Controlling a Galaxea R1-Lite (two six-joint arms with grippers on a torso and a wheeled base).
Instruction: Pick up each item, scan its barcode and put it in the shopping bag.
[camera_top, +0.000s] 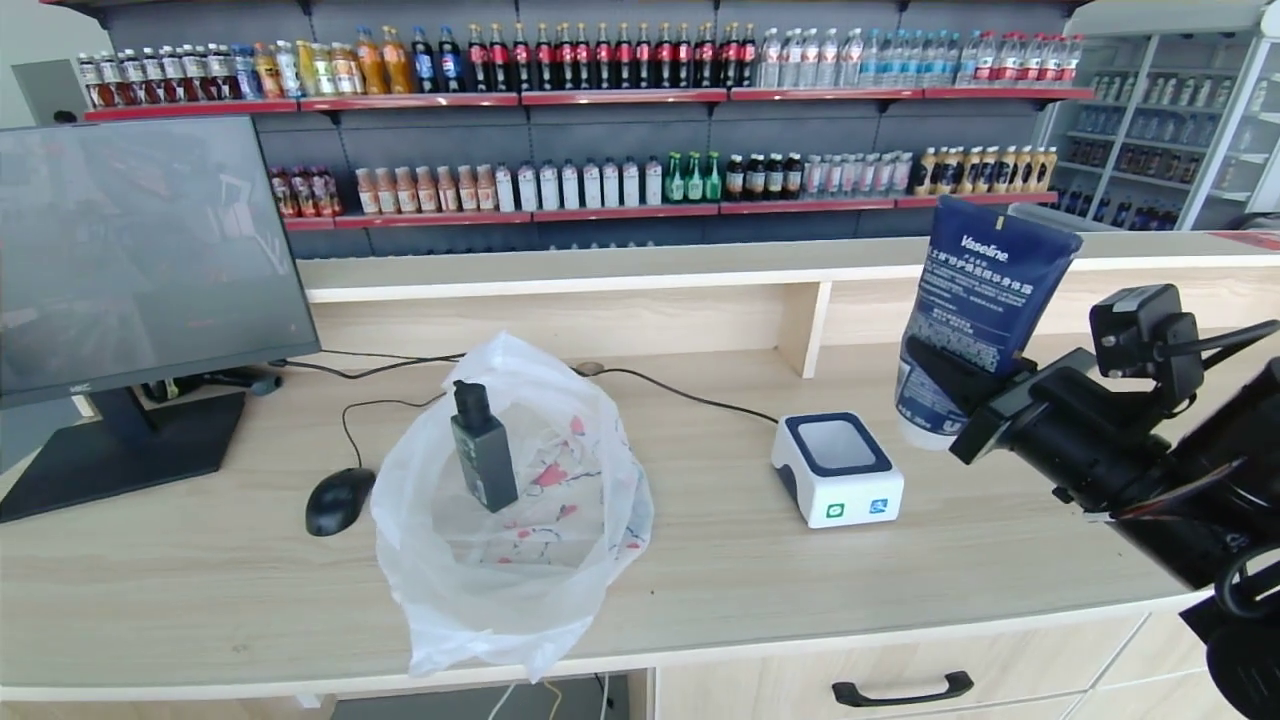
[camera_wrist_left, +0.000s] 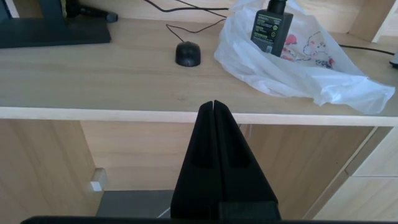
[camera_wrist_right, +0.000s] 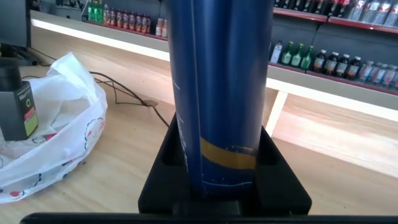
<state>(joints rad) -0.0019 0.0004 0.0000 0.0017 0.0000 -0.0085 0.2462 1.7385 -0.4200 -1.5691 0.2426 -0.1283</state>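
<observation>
My right claw (camera_top: 950, 385) was clenched around the blue tube (camera_top: 985, 300), which stood crimped end up and leaned a little, just right of the scanner (camera_top: 838, 467) on the right side of the tabletop (camera_top: 750, 560). My left claw (camera_wrist_left: 214, 124) was pressed shut on nothing, low before the tabletop's near edge. The shopping bag (camera_top: 520, 560) lay open left of the scanner with a dark bottle (camera_top: 483, 455) upright inside.

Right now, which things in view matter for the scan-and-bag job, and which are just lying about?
Job: blue tube in the right gripper; scanner; shopping bag; dark bottle already in the bag.
Lying about: monitor; mouse; drinks on the shelves.
</observation>
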